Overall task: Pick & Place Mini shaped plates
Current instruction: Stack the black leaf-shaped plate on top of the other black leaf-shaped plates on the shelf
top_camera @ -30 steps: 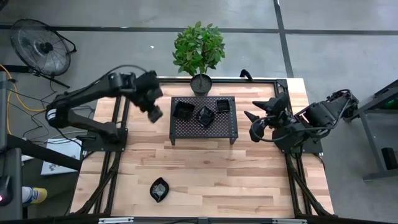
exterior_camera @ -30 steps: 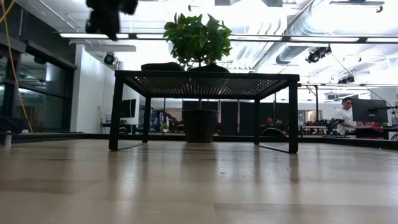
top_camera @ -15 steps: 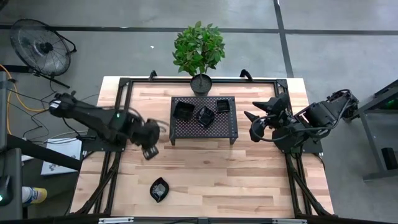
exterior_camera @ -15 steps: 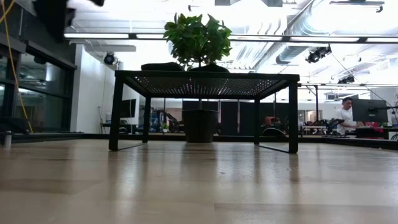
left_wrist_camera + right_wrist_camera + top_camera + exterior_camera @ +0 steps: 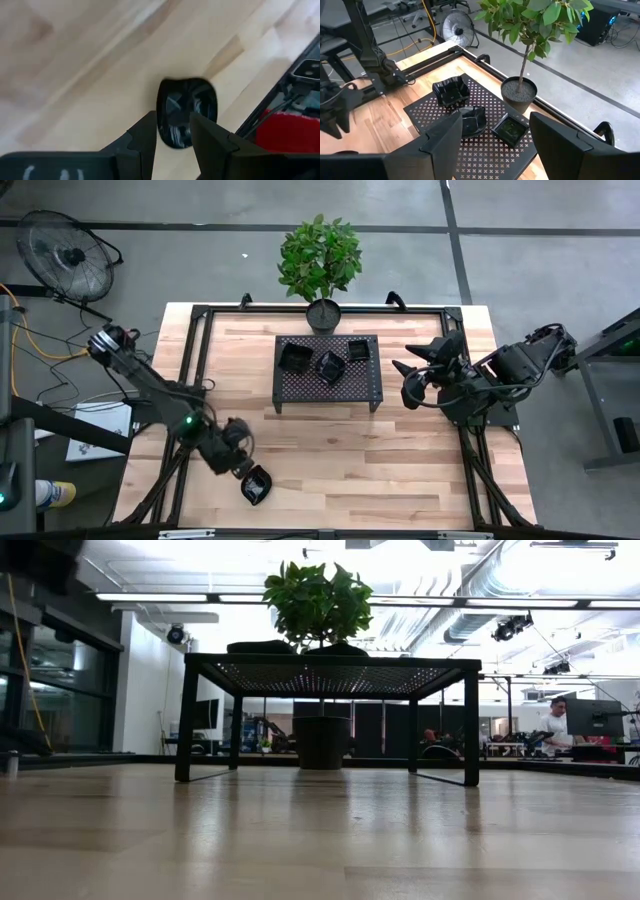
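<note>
The wooden table (image 5: 330, 450) fills the middle of the high view. Sitting on it just above centre is the black perforated rack (image 5: 327, 370), its long side running left to right across the frame. Three mini plates ride on top in a row: a squarish one at the left (image 5: 294, 357), a wavy-edged one in the middle (image 5: 330, 365) turned corner-on like a diamond, and a small square one at the right (image 5: 358, 349) that sits a touch higher in the frame. The potted plant (image 5: 320, 265) stands at the top edge, just above the rack.

Right arm waits at the right side of the frame, its gripper (image 5: 412, 380) hanging beside the rack's right end with the jaws spread wide and nothing between them.

Down at lower left, the left gripper (image 5: 240, 465) is above the lone plate (image 5: 256, 484), which lies flat on the bare wood near the bottom edge, well apart from the rack. That plate is a rounded oblong, its long axis running roughly top to bottom in the high view, tipped slightly. In the wrist view the plate (image 5: 186, 112) sits just past the fingertips (image 5: 145, 131); jaws part-way apart, empty, not clamped on it.
</note>
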